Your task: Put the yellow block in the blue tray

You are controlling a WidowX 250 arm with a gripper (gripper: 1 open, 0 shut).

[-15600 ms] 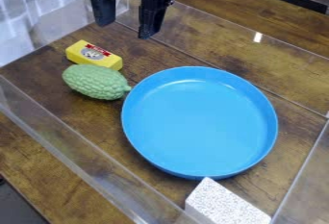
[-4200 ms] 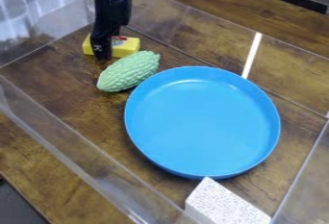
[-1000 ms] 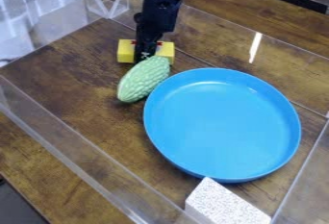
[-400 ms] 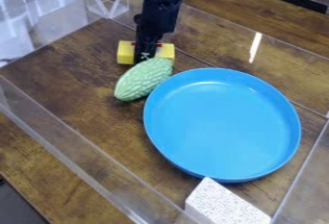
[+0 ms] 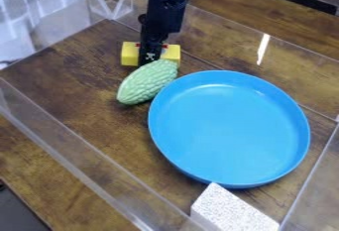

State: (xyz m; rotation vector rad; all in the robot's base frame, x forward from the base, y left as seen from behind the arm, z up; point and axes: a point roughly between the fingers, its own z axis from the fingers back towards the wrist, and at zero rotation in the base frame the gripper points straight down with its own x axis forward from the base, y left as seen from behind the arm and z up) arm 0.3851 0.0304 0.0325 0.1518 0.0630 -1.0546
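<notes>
Here we are on the dark wooden counter [image 5: 59,101], reading from left to right, and first up is one green bumpy oval lump [image 5: 147,82], a single one, lying tilted with its upper end towards the right. Just behind it, one yellow block [image 5: 130,55], the only yellow piece out here, sitting on the wood, its middle covered from above. And what covers it? One black tool [image 5: 153,53], reaching down from the top edge, its fingertips right at the block! The tool is clenched, jaws drawn together; whether the block is pinched between them or merely pressed, I can't tell from this angle. On to the right, one blue tray [image 5: 228,128], big, round and shallow with a raised rim, the block outside it, beyond its upper left side. And in front, near the bottom edge, one white speckled block [image 5: 233,209], just beside the tray. Four things on the counter, then, one of each, and one tool among them!
</notes>
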